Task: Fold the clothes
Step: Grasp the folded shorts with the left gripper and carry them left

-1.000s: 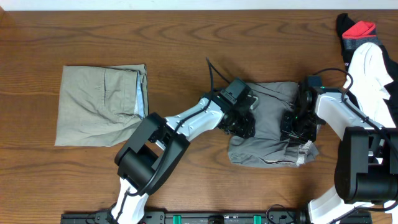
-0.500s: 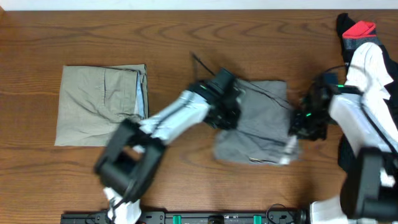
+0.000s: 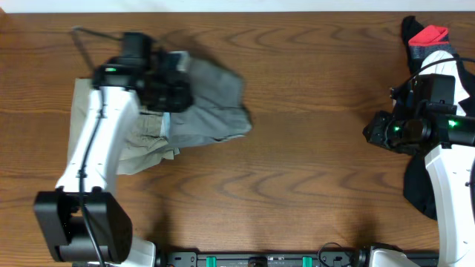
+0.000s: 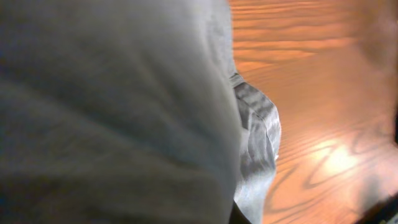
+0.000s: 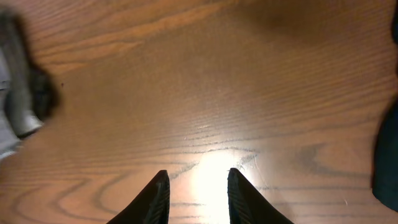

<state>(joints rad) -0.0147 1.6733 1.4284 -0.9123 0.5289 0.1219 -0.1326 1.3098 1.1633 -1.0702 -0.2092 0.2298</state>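
My left gripper (image 3: pixel 177 90) is at the back left, shut on the mid-grey shorts (image 3: pixel 215 104). They hang bunched from it and partly cover the folded khaki shorts (image 3: pixel 141 152). In the left wrist view grey cloth (image 4: pixel 112 106) fills most of the frame and hides the jaws. My right gripper (image 3: pixel 376 132) is at the right, open and empty over bare wood. Its two fingers (image 5: pixel 155 196) show apart in the right wrist view, with nothing between them.
A pile of clothes lies at the table's right edge: a red piece (image 3: pixel 430 33), a white piece (image 3: pixel 453 81) and a black piece (image 3: pixel 415 185). The black piece shows at the right edge of the right wrist view (image 5: pixel 388 155). The wooden table (image 3: pixel 312 185) lies between the arms.
My left gripper has swept from the table's middle to the back left, dragging the grey shorts onto the khaki shorts. My right gripper has let go of them and drawn back to the right.
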